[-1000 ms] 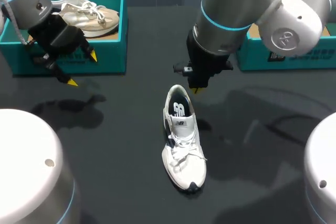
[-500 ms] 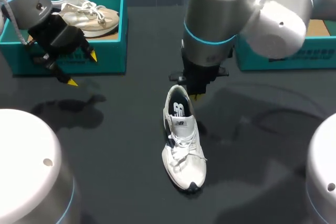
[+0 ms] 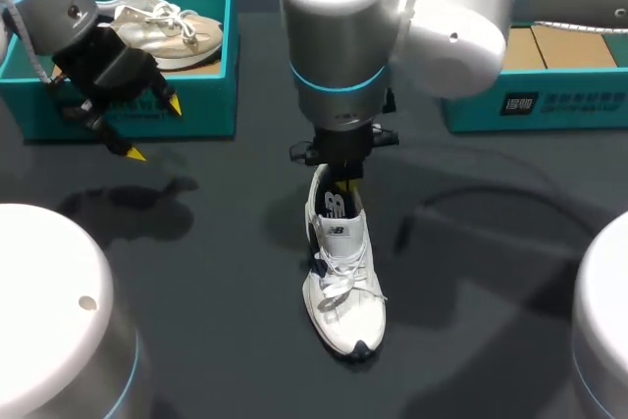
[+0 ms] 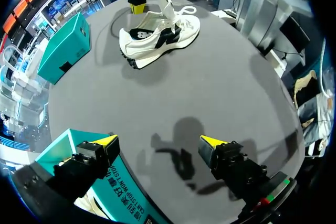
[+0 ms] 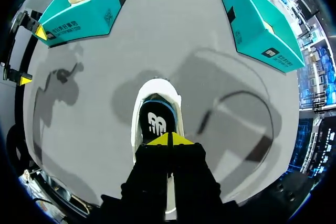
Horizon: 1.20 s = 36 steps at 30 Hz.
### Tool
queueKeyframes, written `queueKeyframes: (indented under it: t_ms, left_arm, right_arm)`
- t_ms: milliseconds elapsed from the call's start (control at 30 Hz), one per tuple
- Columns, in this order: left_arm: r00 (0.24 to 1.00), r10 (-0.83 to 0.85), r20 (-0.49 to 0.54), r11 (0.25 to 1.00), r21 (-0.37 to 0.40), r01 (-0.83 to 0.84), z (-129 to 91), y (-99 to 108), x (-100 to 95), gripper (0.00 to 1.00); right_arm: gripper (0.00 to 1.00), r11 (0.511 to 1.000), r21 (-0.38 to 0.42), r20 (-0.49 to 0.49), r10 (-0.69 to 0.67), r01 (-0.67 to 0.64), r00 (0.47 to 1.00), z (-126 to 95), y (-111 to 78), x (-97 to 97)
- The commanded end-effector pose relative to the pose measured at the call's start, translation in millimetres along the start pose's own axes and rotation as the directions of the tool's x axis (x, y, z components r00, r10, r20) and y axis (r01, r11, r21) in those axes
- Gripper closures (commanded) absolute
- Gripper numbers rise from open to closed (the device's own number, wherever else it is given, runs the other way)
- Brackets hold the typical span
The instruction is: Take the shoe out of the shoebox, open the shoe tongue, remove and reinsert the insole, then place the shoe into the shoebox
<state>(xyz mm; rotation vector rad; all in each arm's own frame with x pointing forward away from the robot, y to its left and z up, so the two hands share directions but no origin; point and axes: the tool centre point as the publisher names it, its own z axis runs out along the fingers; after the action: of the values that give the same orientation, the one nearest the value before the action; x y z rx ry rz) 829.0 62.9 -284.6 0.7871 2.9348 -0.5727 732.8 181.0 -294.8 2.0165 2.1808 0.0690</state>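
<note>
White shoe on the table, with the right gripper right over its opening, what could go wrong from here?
The right gripper has its tips together above the insole, so it may press the insole down instead of pinching it. The shoe stands free on the table while the left gripper is off by the left shoebox, open, so a push could slide or tip it.

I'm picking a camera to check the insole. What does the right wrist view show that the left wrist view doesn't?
Right wrist only: straight down into the white shoe onto its black insole, the right gripper shut over it. Left wrist only: the shoe's side and laces. Both: the left gripper open, the shoe and a teal shoebox.
</note>
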Motion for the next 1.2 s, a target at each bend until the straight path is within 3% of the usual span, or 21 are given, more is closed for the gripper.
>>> queueKeyframes:
  t_ms: [33,367,867,1200]
  left_arm:
    - [1.0,0.001,0.001,1.0,-0.003,-0.001,0.0,-0.1,1.1,0.0]
    - [1.0,0.001,0.001,1.0,-0.003,-0.001,0.0,-0.1,1.1,0.0]
    - [1.0,0.001,0.001,1.0,-0.003,-0.001,0.0,-0.1,1.1,0.0]
    - [1.0,0.001,0.001,1.0,-0.003,-0.001,0.0,-0.1,1.1,0.0]
  right_arm:
    - [1.0,0.999,-0.001,0.086,0.032,-0.032,0.996,14.9,-3.8,19.1]
    - [1.0,0.996,-0.031,0.223,0.088,-0.083,0.971,35.1,-17.4,15.0]
    - [1.0,0.993,-0.016,0.29,0.114,-0.115,0.95,66.6,-13.2,-2.8]
    - [1.0,0.995,0.025,0.275,0.085,-0.095,0.958,95.0,-9.8,2.1]
